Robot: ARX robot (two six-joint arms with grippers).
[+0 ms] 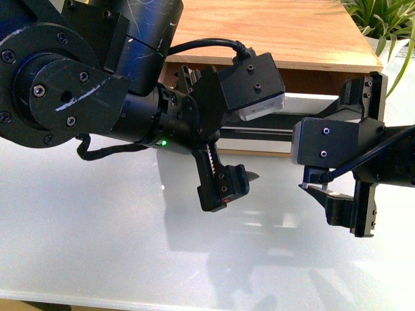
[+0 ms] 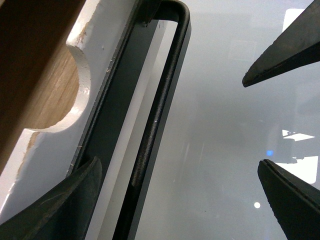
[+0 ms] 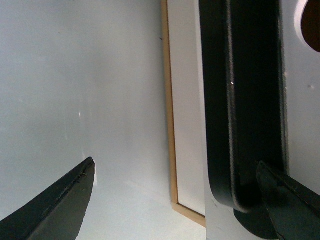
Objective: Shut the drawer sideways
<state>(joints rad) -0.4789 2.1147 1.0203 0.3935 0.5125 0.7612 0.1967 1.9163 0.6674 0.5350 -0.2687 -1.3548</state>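
The drawer (image 1: 310, 103) has a white front and a black bar handle (image 1: 259, 133); it shows between my two arms under the wooden cabinet top (image 1: 279, 32). In the left wrist view the white front (image 2: 97, 55), with its half-round notch, and the handle (image 2: 155, 115) lie close by. My left gripper (image 2: 182, 200) is open, and the handle runs between its fingers near one of them. My right gripper (image 3: 175, 200) is open. One of its fingers (image 3: 290, 200) lies over the handle's end (image 3: 240, 100). Both grippers hold nothing.
The glossy white table (image 1: 97, 246) spreads in front of the cabinet. A white panel with a wooden edge (image 3: 182, 100) sits beside the drawer front. A green plant (image 1: 382, 19) stands at the back right. A dark pointed part (image 2: 285, 50) shows in the left wrist view.
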